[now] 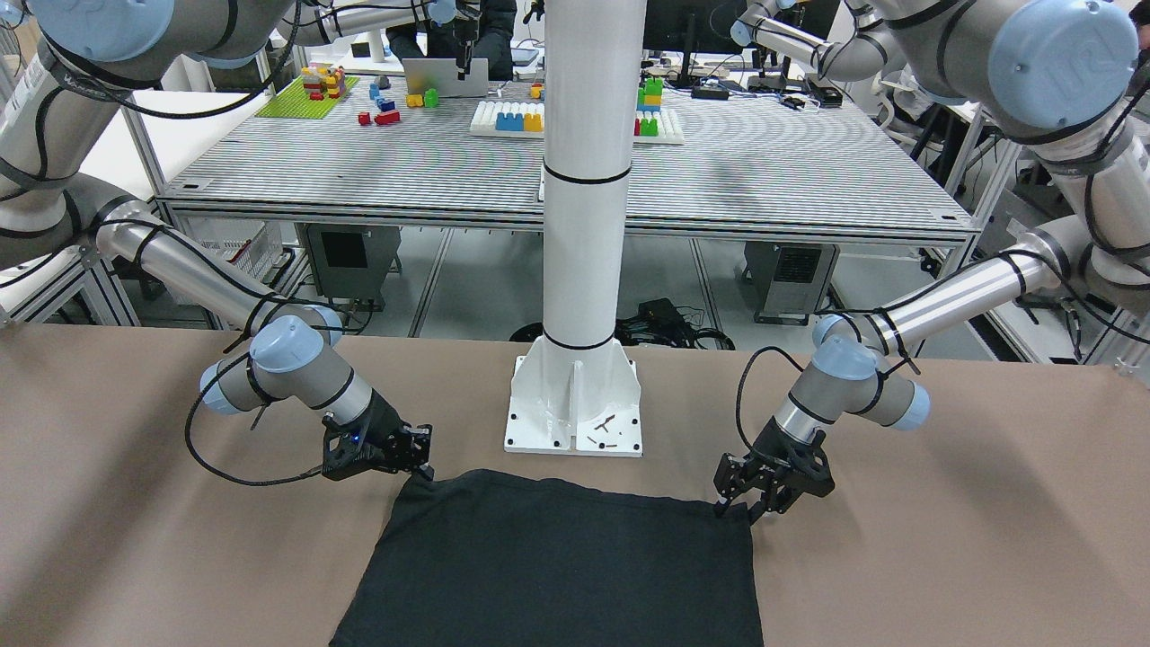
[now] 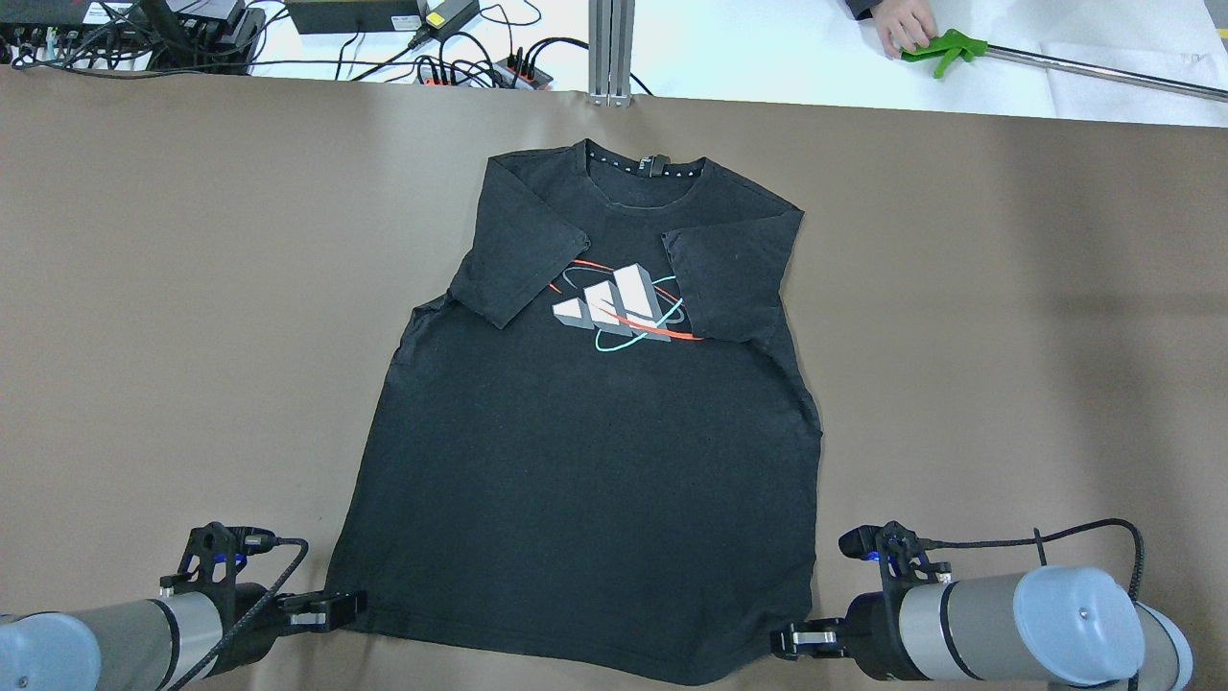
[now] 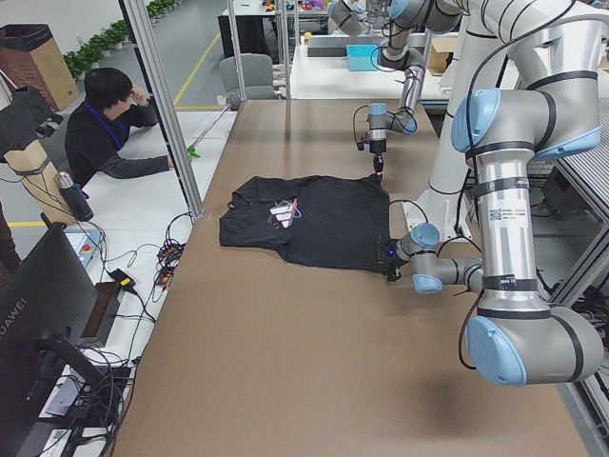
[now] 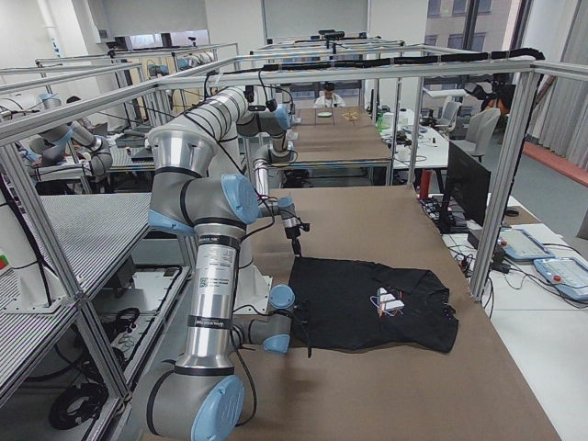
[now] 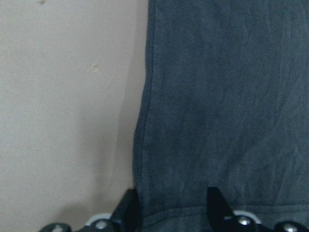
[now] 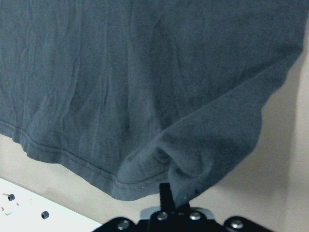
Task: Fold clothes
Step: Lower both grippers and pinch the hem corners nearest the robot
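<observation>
Right gripper point(image 1: 422, 469), on the left of the front-facing view, is clamped on one near hem corner of the black T-shirt point(image 1: 557, 566), and the cloth there puckers up slightly. The left gripper point(image 1: 738, 510) stands at the other hem corner with its jaws apart. From overhead, the black T-shirt lies flat and face up in the middle of the worktop point(image 2: 1007, 384), collar away from the robot. Both sleeves point(image 2: 523, 254) are turned in over the chest beside the printed logo point(image 2: 624, 307), and a gripper sits at each bottom corner. The left wrist view shows two fingers point(image 5: 126, 209) straddling the hem, not yet closed on it. The right wrist view shows cloth bunched and pinched at the fingertips. I judge a bottom-to-collar fold is being set up. Next, the left gripper needs to close on its corner, and then both should lift and carry the hem evenly toward the collar.
</observation>
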Robot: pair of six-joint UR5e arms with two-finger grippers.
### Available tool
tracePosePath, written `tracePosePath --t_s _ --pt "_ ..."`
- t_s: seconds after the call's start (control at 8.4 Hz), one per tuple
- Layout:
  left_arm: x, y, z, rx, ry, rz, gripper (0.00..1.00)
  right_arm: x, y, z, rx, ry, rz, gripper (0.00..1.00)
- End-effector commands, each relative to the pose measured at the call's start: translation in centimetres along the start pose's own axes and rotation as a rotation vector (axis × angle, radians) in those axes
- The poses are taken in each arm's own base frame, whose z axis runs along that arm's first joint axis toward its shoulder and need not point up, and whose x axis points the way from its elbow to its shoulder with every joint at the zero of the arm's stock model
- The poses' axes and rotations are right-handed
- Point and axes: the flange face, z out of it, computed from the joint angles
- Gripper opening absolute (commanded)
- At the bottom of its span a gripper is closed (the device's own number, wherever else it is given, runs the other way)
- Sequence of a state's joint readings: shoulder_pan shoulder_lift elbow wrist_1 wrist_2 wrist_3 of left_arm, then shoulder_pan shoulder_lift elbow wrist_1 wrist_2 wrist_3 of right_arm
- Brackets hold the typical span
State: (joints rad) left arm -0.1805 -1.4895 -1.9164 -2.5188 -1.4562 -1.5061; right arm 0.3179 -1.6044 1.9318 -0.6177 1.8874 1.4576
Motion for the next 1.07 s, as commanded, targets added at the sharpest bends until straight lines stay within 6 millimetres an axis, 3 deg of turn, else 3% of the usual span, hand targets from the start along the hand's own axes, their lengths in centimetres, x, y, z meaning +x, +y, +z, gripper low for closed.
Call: tracePosePath --t_s 0.0,0.36,0.48,0.6,0.71,0.95 --pt "0.5 0.0 -0.1 -0.001 0.009 -0.001 0.00 -0.1 -0.6 -0.6 0.010 -0.007 0.006 0.00" --pt "1.9 -0.2 -1.4 -0.023 0.046 -0.032 0.00 0.0 -1.8 -1.5 0.012 -0.011 0.008 0.00" --pt "2.9 -0.6 -2.7 -0.063 0.078 -0.039 0.00 -0.3 -3.0 -2.9 -0.030 -0.035 0.013 0.00" --pt "3.7 -2.5 -3.8 -0.069 0.106 -0.049 0.00 -1.5 -5.0 -5.1 -0.061 -0.078 0.018 0.00" --pt "4.4 -4.5 -5.8 -0.090 0.142 -0.058 0.00 -2.3 -5.6 -7.6 -0.088 -0.112 0.012 0.00" --pt "6.9 -6.2 -9.9 -0.141 0.248 -0.052 0.00 -4.2 -4.8 -10.2 -0.099 -0.162 -0.018 0.00"
